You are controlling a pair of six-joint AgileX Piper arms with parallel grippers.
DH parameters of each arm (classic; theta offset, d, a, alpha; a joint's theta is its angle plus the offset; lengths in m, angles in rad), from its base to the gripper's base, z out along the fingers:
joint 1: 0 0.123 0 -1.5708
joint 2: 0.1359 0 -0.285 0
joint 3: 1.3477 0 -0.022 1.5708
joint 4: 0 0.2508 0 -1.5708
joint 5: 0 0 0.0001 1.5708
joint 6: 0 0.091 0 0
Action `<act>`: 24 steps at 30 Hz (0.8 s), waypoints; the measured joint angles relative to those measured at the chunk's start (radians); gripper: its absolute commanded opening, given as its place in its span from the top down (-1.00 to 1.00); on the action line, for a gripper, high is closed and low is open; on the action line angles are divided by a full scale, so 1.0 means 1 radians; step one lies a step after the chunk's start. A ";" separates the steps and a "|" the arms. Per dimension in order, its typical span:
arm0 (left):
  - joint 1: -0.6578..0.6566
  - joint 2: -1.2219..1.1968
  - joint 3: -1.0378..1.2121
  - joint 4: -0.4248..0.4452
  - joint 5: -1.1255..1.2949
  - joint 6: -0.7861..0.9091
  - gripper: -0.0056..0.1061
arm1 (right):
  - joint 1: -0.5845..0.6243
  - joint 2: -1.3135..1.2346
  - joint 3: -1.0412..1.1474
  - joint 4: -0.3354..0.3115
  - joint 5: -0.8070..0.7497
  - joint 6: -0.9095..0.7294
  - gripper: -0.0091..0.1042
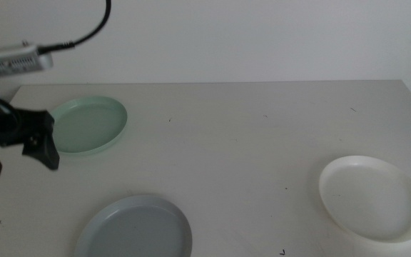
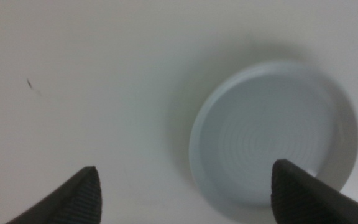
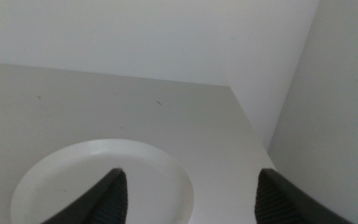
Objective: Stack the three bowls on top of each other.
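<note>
The three bowls lie apart on the worktop [image 1: 227, 135], none stacked. The green bowl [image 1: 88, 126] sits far left, the grey bowl [image 1: 135, 228] at the near edge left of centre, and the white bowl [image 1: 372, 197] near right. The left pincer [image 1: 20, 153] hangs at the left edge, just beside the green bowl's near rim, jaws wide apart, with the grey bowl under its camera. The right pincer [image 3: 188, 196] waits back from the white bowl, jaws apart.
</note>
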 measured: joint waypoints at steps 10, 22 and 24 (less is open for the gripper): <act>0.000 0.001 0.284 -0.089 -0.192 0.065 -0.96 | 0.000 0.000 0.000 0.000 0.000 0.000 -0.08; 0.000 0.044 0.442 -0.184 -0.413 0.164 -0.96 | 0.000 0.000 0.000 0.000 0.000 0.000 -0.08; -0.010 0.073 0.446 -0.192 -0.423 0.182 -0.96 | 0.000 0.000 0.000 0.000 0.000 0.000 -0.08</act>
